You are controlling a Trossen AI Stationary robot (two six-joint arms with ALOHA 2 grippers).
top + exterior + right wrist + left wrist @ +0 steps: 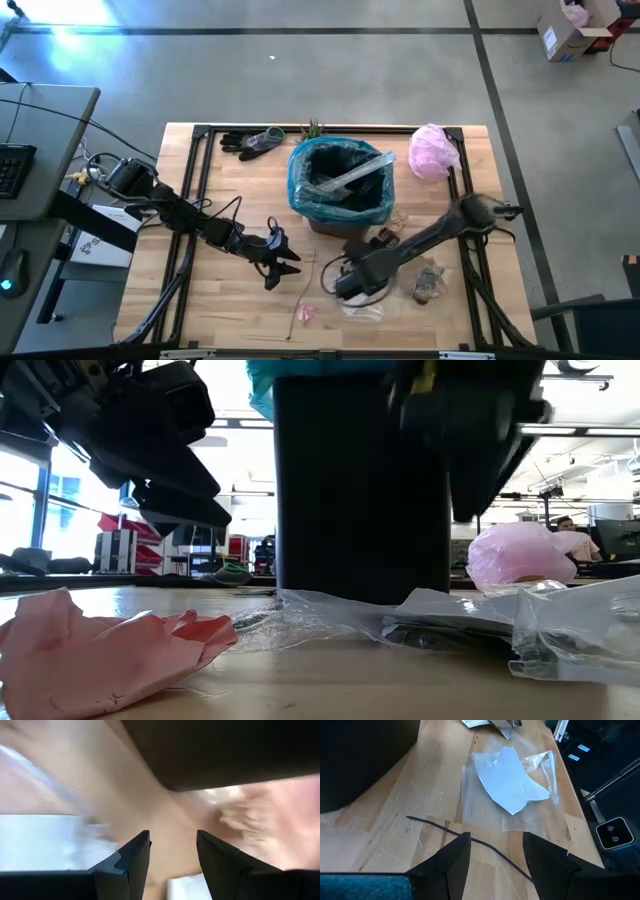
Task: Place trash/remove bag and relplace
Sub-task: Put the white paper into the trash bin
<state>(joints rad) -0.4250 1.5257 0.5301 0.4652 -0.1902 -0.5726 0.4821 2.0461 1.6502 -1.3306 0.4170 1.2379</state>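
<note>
Bag [318,168] lines the black bin [340,195] mid-worktop [210,310], already holding a long silvery wrapper [352,172]; bump it and it tips. R gripper [345,280], jaws apart, empty, sits over clear wrappers [362,305], which could slip or drag. L gripper [280,256], also apart, waits nearby; arms may clash. Pink scrap [306,312] lies close.

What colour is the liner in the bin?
Teal blue-green bin liner, clearest in the high view.
</note>
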